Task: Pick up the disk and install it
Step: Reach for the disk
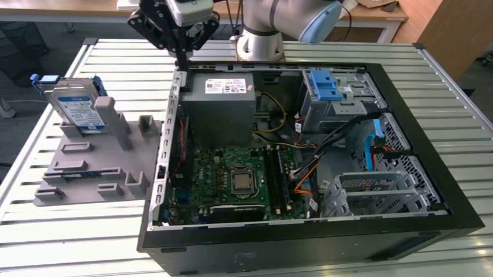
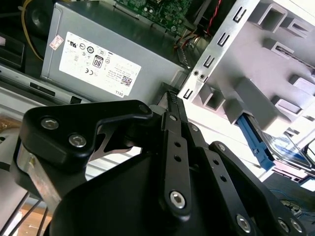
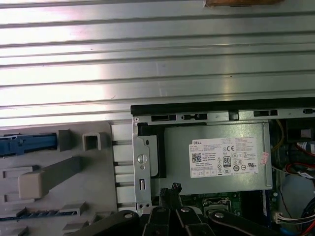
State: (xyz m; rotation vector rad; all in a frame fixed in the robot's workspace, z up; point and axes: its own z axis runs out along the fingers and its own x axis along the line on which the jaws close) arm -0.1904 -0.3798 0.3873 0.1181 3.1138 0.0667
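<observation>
Pincer: the pincer [image 1: 182,62] hangs with its jaws closed on nothing, fingertips pointing down just above the side wall of the computer case [image 1: 324,245]; both wrist views show the tips [image 2: 172,98] pressed together.
Disk: the disk [image 1: 77,109] stands upright in a grey holder [image 1: 85,167] on the bench [image 1: 77,242], well apart from the pincer and outside the case wall beneath it; its blue bracket edge [image 3: 24,143] appears in the first wrist view.
Case contents: beside the pincer on the inner side of the wall, the power supply [image 1: 219,107]; beyond it, the motherboard [image 1: 231,179], loose cables [image 1: 339,138], a blue latch [image 1: 325,86] and a metal drive cage [image 1: 377,193].
Holder contents: the disk, seated in a slot at the end nearest the pincer, and a memory stick in a long slot; the other slots look vacant.
Risk, collision: the tips sit close over the case wall, so a straight descent would likely strike sheet metal.
Risk, grasp: closed jaws cannot straddle the disk; an off-centre pinch could tilt it or jam it in its slot.
Risk, installation: cables crossing the case interior could snag the disk's bracket.
</observation>
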